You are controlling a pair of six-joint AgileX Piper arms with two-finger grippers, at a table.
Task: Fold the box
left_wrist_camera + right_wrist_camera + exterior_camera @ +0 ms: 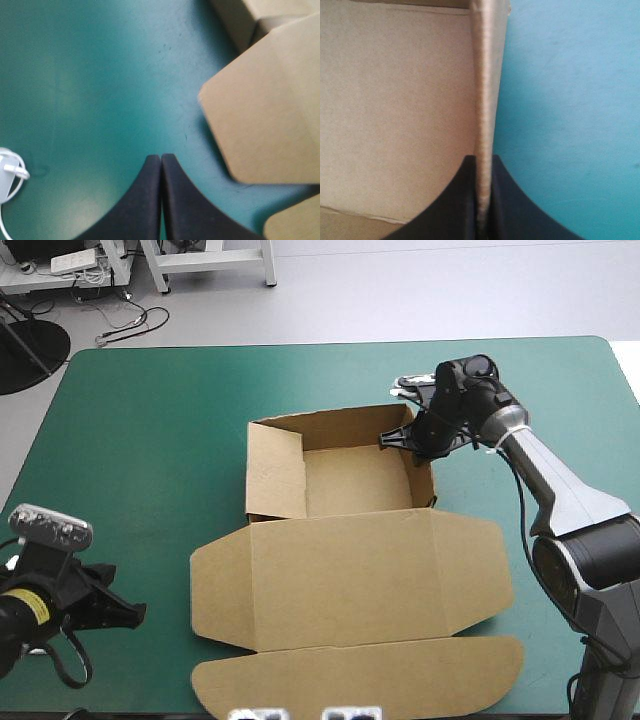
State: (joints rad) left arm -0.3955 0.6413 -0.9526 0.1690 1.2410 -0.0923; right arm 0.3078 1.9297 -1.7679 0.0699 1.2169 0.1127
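Teal-green cover (140, 470) fills my remote view of the desk (575, 365), and the brown box (350, 540) lies at its middle. The tray (355, 480) stands open on the far side with its walls raised. The lid (350, 575) lies flat toward the near edge, its side flaps spread and a long rounded flap almost at the desk's near edge.

My right gripper (398, 437) sits at the tray's far right corner, pinching the right wall (425, 485). From the right wrist camera, that wall (485, 75) rises edge-on from inside the right gripper (482, 159). Its black fingers (455, 205) are all but pressed together on the board, with the tray's inner face on one side and bare cover on the other.

My left gripper (128, 612) hangs over bare cover near the desk's near left corner, well apart from the box. From its own camera, the left gripper (161, 156) has its fingers pressed together in one pointed arch. Ahead of it and off to one side, a flap of the lid (265, 125) lies flat on the cover, clear of the fingers.
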